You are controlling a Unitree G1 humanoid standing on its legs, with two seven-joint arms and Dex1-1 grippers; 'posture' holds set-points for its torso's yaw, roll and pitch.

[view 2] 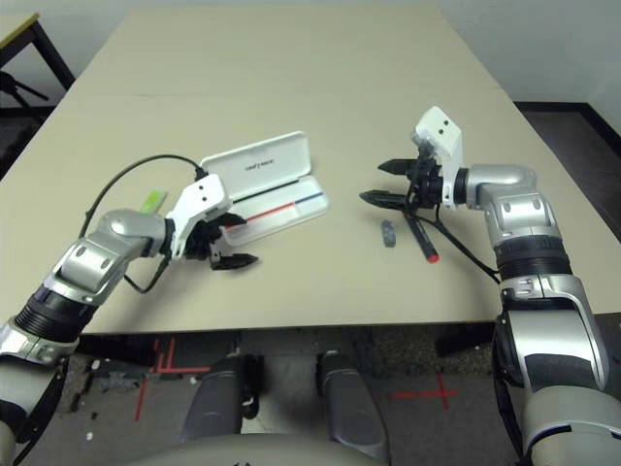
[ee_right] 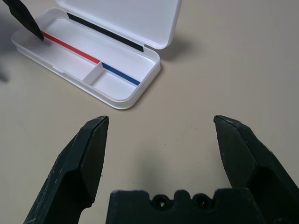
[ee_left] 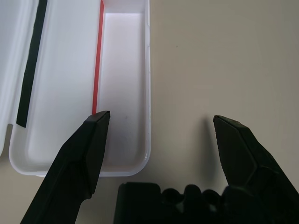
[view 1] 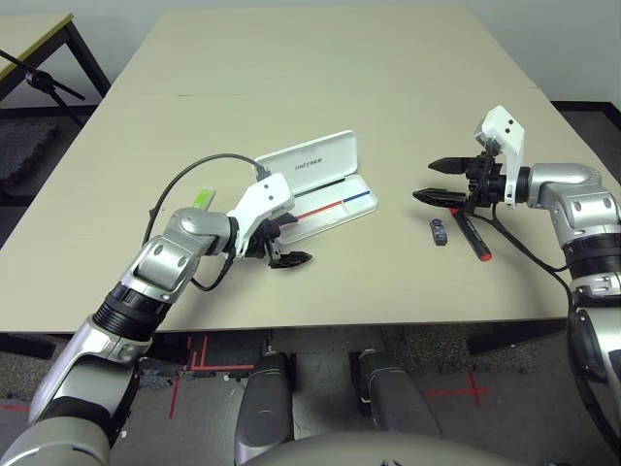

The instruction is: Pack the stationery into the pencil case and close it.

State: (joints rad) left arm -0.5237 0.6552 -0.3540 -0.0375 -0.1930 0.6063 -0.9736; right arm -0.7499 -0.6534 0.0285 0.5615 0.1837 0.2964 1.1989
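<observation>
Okay, so from my end of the link we're basically at the packing stage with a lot left to do. The white pencil case is sitting hinged open, its lid tipped up on the side away from me. There's a thin red-and-blue strip running lengthwise in its tray. Could be the pencil already in, could just be part of the case; I honestly can't tell, so I'm not counting it as done.

Definitely still out: the lime-green highlighter, lying left of the case past my left wrist, plus the small grey-blue block and the black marker with its red end, both on the table well to the right of the case. So three to load, then the lid.

My left claw is spread wide with nothing in it, one finger over the case's left end and the other out over the table on the near side. The right claw is spread and empty too, right of the case and close by the marker. I'd guess the marker or block goes next, and closing has to wait till that left finger's clear.
</observation>
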